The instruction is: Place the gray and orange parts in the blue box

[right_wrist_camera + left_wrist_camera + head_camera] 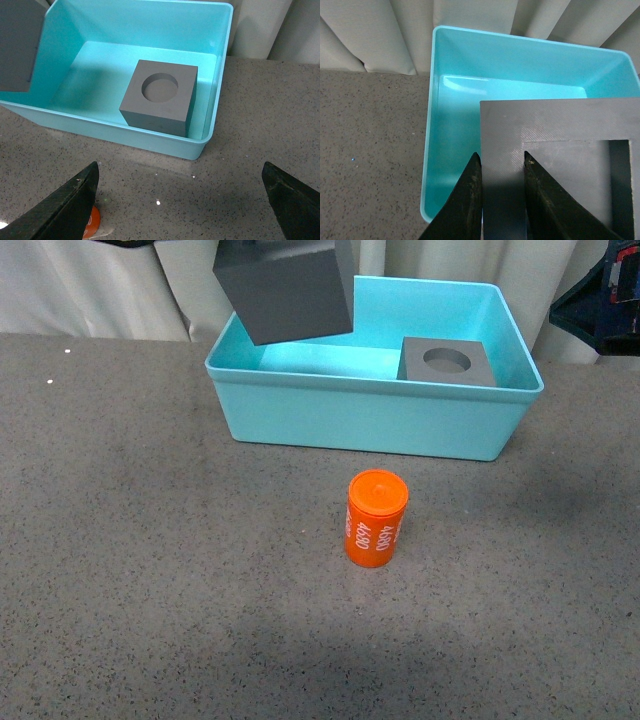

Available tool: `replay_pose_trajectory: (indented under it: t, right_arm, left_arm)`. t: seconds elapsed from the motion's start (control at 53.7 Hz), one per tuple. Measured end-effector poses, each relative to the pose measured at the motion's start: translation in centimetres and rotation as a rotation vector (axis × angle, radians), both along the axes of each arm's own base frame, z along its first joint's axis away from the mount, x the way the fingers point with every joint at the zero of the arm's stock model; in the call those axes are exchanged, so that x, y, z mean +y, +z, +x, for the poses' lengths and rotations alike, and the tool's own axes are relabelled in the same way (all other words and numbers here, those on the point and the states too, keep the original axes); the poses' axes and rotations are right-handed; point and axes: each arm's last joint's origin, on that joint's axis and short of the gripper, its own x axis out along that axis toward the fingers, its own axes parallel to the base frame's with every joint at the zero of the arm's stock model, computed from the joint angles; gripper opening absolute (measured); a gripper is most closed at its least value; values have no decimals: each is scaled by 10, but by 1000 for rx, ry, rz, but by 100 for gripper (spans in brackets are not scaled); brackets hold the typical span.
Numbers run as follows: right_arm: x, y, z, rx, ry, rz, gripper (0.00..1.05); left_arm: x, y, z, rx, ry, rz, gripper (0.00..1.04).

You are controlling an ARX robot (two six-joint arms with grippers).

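Observation:
My left gripper [502,165] is shut on one wall of the gray cube with the square recess [560,165]. It holds the cube [287,285] tilted in the air over the left part of the turquoise blue box [370,420]. The gray cube with the round recess [447,362] rests inside the box at the right; it also shows in the right wrist view [160,97]. The orange cylinder printed "4680" [376,519] stands upright on the table in front of the box. My right gripper [180,195] is open and empty above the table, just in front of the box, with the cylinder [90,222] by one finger.
The speckled gray table [150,570] stretches to the left and front of the box. Pale curtains [380,35] hang behind the box. A dark object [600,305] shows at the far right edge.

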Motion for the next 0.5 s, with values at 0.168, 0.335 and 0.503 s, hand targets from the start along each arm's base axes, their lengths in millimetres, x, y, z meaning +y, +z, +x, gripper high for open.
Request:
replay_pose_trajectory:
  t: [0.168,0.335,0.503]
  right_arm:
    - [0,0,0,0,0,0,95]
    - [0,0,0,0,0,0,95]
    - [0,0,0,0,1,0,95]
  left_arm:
    - [-1,-20,19,41,4,27,18]
    - [-2,-36,33,72,-1,52,18]
    - [-4,-53,50,106,2,70,18]
